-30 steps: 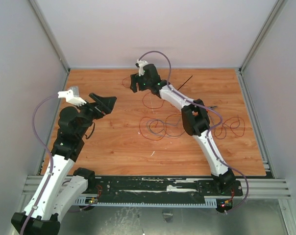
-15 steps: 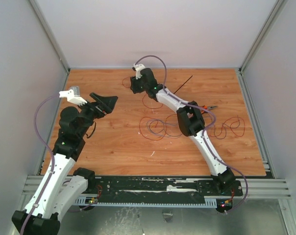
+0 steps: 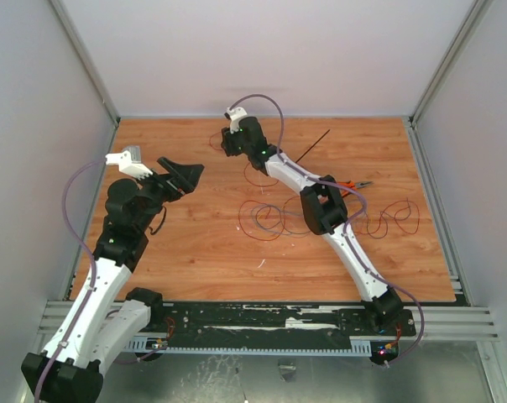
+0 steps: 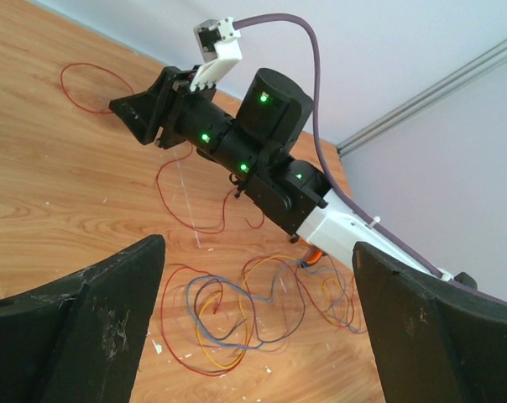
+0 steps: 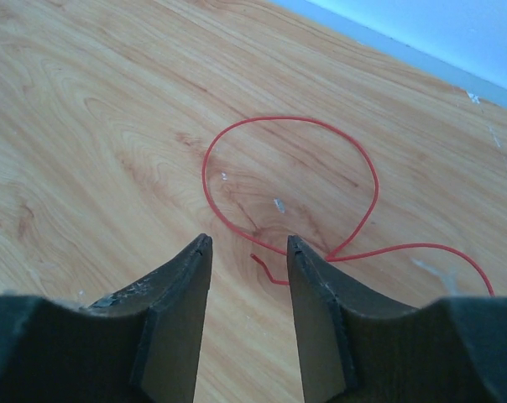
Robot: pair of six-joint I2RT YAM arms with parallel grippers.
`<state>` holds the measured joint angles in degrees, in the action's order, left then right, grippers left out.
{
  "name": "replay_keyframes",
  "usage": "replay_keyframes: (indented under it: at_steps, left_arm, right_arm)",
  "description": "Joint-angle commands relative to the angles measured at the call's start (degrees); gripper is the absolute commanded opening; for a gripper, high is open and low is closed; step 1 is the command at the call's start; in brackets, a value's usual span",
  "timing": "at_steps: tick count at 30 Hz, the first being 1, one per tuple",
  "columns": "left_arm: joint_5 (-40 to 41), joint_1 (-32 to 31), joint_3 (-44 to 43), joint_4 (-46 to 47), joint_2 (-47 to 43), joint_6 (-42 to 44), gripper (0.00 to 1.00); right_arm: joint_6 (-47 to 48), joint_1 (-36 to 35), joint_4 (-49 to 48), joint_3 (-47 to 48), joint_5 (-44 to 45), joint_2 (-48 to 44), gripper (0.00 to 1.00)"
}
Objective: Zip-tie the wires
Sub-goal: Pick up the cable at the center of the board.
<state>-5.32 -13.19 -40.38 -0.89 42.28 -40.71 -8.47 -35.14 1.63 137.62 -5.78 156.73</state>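
The wires lie in a loose tangle of loops at the table's middle, and show in the left wrist view as red, yellow and grey-blue strands. One red wire loop lies apart at the far side. My right gripper hangs just over it with the jaws partly apart and nothing between them. The wire's free end lies on the wood below the gap. From above, the right gripper is at the far centre-left. The zip tie lies to its right. My left gripper hovers wide open at the left.
Orange-handled pliers lie partly under the right arm, which stretches diagonally across the tangle. More wire loops trail to the right. Grey walls close in the wooden table on three sides.
My right arm has reached a little further left toward the red loop, and its jaws have narrowed. The left arm has lifted slightly, still wide open.
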Motion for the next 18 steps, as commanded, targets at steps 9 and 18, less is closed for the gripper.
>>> replay_keyframes:
  at_steps: [9,18]
  left_arm:
    - [-1.3,1.0,-0.9,2.2,0.2,1.1,0.98]
    - [-1.7,1.6,-3.6,-0.7,0.1,4.4,0.98]
  right_arm:
    - [1.7,-0.4,-2.3,2.2,2.0,2.1,0.21]
    - [4.2,-0.4,0.2,1.9,4.8,-6.2,0.0]
